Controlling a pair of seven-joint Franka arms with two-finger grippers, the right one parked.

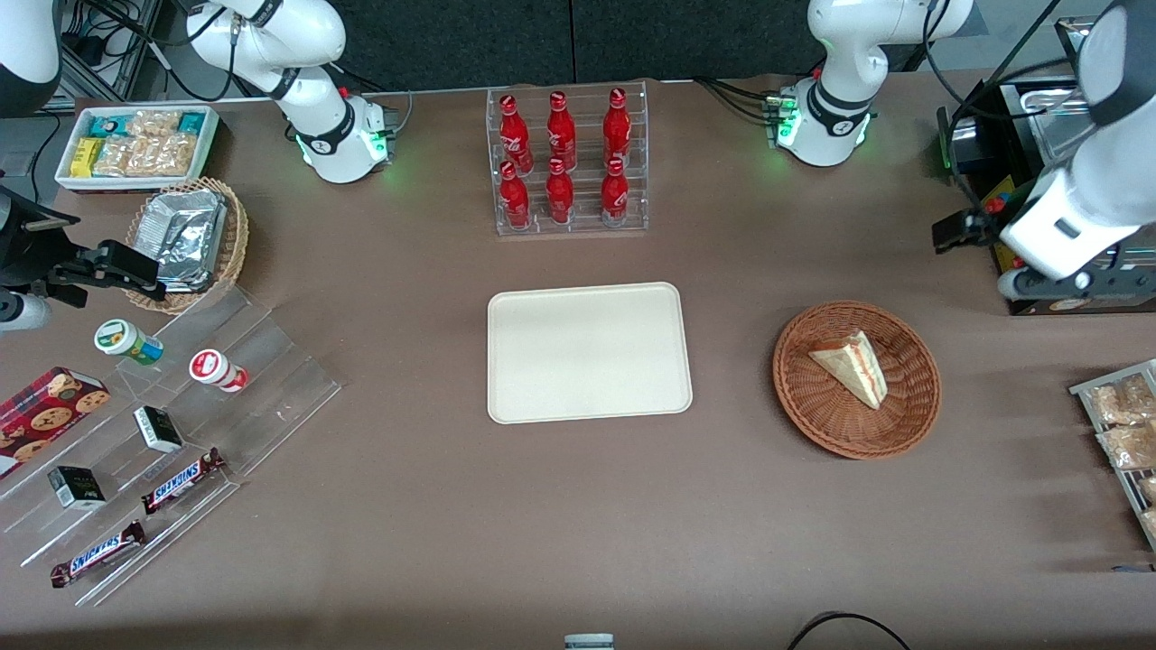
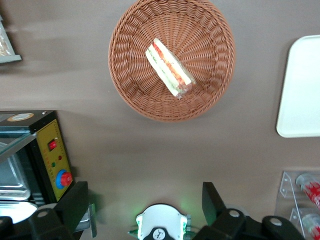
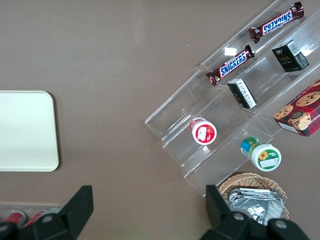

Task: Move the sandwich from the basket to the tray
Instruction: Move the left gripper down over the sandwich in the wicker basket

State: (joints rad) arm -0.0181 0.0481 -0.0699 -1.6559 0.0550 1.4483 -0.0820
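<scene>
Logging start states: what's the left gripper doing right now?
Left gripper: open, holding nothing, high above the table, away from the sandwich in the basket.

White glossy arm, black joint bands, green-lit base; black hand [image 2: 145, 205] fingers.

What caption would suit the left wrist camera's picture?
Open gripper hangs high above the wicker basket holding a sandwich, cream tray empty nearby.
</scene>
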